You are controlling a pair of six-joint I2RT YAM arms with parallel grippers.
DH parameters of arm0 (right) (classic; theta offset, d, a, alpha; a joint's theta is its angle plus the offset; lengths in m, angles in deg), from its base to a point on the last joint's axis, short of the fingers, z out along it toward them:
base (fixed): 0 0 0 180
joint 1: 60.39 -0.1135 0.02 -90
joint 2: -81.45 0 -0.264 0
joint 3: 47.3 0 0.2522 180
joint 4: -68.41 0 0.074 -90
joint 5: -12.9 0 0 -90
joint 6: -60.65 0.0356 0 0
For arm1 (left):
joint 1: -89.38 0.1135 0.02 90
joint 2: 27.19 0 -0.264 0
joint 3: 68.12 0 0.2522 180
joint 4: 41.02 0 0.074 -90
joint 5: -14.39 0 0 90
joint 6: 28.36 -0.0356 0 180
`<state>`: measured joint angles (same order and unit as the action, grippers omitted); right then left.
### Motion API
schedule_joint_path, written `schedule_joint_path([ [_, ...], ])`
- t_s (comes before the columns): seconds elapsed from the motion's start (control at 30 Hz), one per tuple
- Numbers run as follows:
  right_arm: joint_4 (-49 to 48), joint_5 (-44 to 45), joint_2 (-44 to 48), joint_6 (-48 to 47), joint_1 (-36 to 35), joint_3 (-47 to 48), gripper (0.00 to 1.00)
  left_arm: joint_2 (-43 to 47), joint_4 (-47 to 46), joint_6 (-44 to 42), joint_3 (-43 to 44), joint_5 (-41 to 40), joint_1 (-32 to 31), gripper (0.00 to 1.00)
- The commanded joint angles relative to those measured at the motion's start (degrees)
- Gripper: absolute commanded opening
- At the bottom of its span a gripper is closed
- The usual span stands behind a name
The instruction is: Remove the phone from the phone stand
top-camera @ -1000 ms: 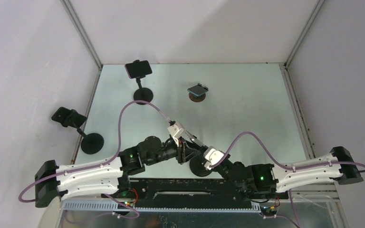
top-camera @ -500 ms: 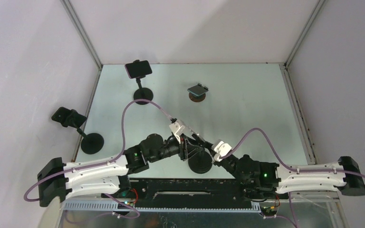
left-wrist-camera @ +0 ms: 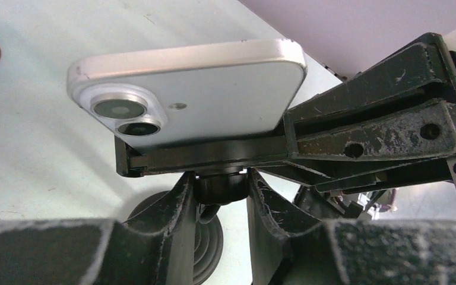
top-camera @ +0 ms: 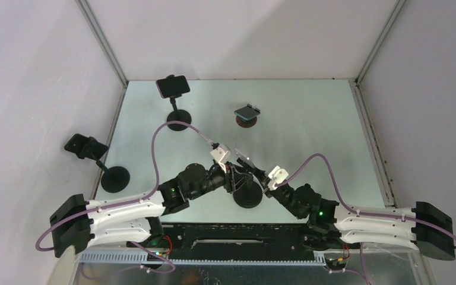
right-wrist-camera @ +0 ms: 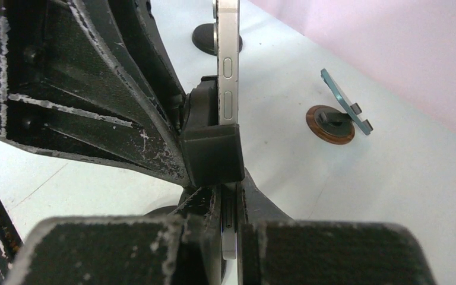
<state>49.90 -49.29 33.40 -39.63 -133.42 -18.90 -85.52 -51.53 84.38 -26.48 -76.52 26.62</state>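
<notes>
Four stands on the table [top-camera: 309, 136], so let's sweep across: a left stand [top-camera: 114, 179] by the left edge and a back stand [top-camera: 177, 119] toward the back-left corner, both well apart from the action. Now the middle, near the arms' bases. The left gripper [left-wrist-camera: 219, 185] sits low on the left side, its fingers [left-wrist-camera: 175, 208] closed snugly on the neck of the stand [top-camera: 247, 195], just under the clamp [left-wrist-camera: 208, 159]. In that clamp sits the phone [left-wrist-camera: 214, 95], pale, twin lenses facing the left wrist camera, lying crosswise and not yet free. Over to the right, the right gripper [right-wrist-camera: 230, 228] has the phone's end pinched between nearly closed fingers, the thin edge running straight up between them in the right wrist view. The two grippers are just beside each other, almost nose to nose above the stand's round base. Farther back, a small stand [right-wrist-camera: 331, 124] holds a tilted blue-grey slab [right-wrist-camera: 344, 101], well apart from it all.
</notes>
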Motion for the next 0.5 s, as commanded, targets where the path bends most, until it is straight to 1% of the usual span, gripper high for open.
schedule_joint_path([
  [0.0, -9.07, -17.35, -5.63, 6.30, 2.06, -0.50, 0.00, -0.58, -20.53, -0.17, 6.40, 17.81, -6.39, 0.00],
  [0.13, -10.50, -20.19, -8.65, 6.49, 4.31, 0.09, 0.00, -2.12, -21.31, -0.36, 7.25, 18.01, -8.87, 0.00],
  [0.23, -9.81, -24.16, -9.96, 6.94, 6.64, 0.53, 0.00, -2.88, -22.35, -0.01, 7.15, 18.50, -9.85, 0.00],
  [0.37, -5.25, -31.82, -8.30, 8.34, 10.38, 1.64, 0.00, -2.62, -21.98, -0.17, 6.75, 19.03, -11.05, 0.00],
  [0.47, -3.09, -35.40, -5.22, 11.37, 13.85, 1.71, 0.00, -2.29, -21.41, -0.41, 6.21, 19.01, -11.27, 0.00],
])
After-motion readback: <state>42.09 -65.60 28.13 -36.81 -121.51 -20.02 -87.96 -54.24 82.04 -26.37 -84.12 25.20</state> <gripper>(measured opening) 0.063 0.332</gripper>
